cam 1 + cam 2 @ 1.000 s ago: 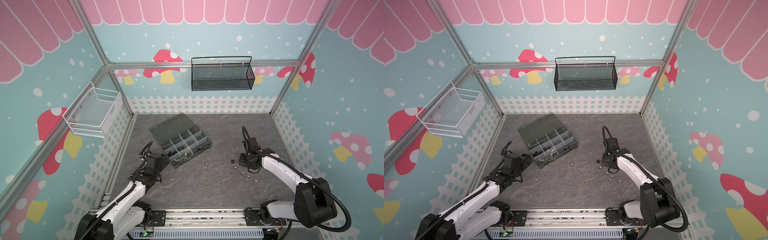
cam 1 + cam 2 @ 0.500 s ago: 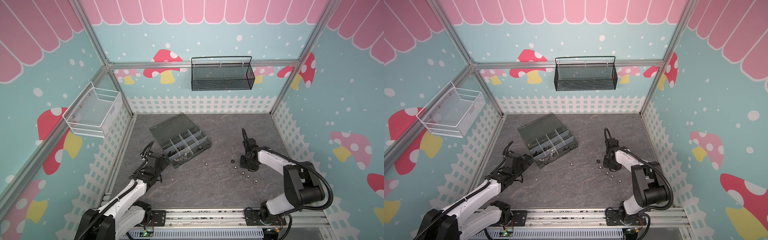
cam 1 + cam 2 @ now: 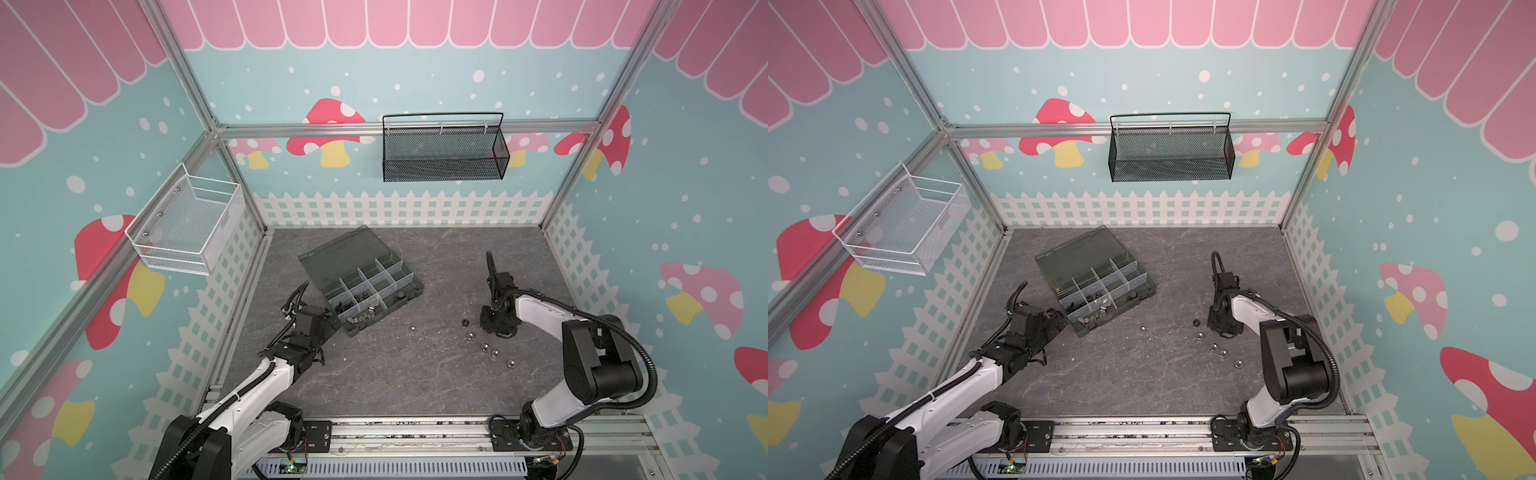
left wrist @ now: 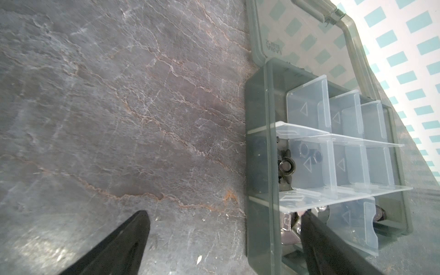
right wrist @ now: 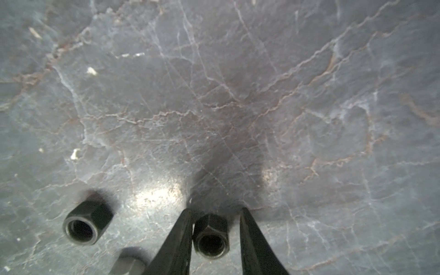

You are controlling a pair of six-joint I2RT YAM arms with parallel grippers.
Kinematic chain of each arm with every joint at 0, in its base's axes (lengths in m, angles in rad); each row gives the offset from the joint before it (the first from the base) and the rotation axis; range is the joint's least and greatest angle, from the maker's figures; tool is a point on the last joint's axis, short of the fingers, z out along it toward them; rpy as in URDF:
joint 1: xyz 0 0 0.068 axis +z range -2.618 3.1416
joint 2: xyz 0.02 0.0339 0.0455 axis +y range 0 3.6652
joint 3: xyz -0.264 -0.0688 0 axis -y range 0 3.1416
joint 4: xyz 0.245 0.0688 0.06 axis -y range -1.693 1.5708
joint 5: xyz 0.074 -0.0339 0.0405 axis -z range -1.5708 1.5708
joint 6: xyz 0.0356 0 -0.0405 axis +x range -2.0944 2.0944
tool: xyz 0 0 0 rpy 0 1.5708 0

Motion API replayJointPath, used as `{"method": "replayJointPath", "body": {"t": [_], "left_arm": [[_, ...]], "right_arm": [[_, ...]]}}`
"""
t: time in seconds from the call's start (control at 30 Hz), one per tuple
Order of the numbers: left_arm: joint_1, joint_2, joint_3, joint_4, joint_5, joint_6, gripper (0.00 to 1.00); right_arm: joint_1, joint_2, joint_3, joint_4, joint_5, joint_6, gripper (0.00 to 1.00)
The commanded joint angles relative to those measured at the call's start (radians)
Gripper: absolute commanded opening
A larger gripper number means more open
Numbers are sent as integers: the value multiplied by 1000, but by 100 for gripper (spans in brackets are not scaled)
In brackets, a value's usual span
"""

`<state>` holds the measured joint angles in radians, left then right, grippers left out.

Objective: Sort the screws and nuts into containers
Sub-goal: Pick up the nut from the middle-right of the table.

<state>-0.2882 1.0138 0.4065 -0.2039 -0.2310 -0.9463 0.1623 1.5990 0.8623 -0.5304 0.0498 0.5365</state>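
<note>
In the right wrist view my right gripper (image 5: 215, 210) straddles a black hex nut (image 5: 210, 238) on the table. One finger touches it and a small gap remains at the other. A second black nut (image 5: 87, 223) and a silver nut (image 5: 129, 264) lie beside it. In both top views this gripper (image 3: 496, 330) (image 3: 1224, 330) points down by several silver domed nuts (image 3: 484, 346). My left gripper (image 4: 225, 213) is open at the corner of the organizer box (image 4: 259, 166), one finger over a compartment with silver nuts (image 4: 289, 223). I cannot pick out screws among the dark pieces in the containers (image 3: 345, 307).
The box lid (image 3: 345, 251) lies open toward the back wall. One silver nut (image 3: 413, 330) sits alone between the box and the right gripper. A black mesh basket (image 3: 444, 153) and a white wire basket (image 3: 187, 226) hang on the walls.
The right gripper's jaws have narrowed around the black hex nut, and the right arm's elbow has swung up and farther from the front. The left arm has hardly moved.
</note>
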Motion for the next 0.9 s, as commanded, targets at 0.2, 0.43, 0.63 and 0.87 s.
{"method": "replayJointPath", "body": {"t": [0.2,0.43,0.63,0.87], "left_arm": [[7,-7,18,-1,-5,-5,100],[8,-39,11,-14,-24,-3,100],[7,-31,11,-13,-19,-3,100],[7,-18,15,-9,-15,-5,100]], "right_arm": [[-5,-25,-45,-39,-10,0,31],[-5,-40,-70,-29,-21,-1,32],[-5,5,-52,-21,6,-15,31],[-6,-14,-56,-20,-17,-17,21]]}}
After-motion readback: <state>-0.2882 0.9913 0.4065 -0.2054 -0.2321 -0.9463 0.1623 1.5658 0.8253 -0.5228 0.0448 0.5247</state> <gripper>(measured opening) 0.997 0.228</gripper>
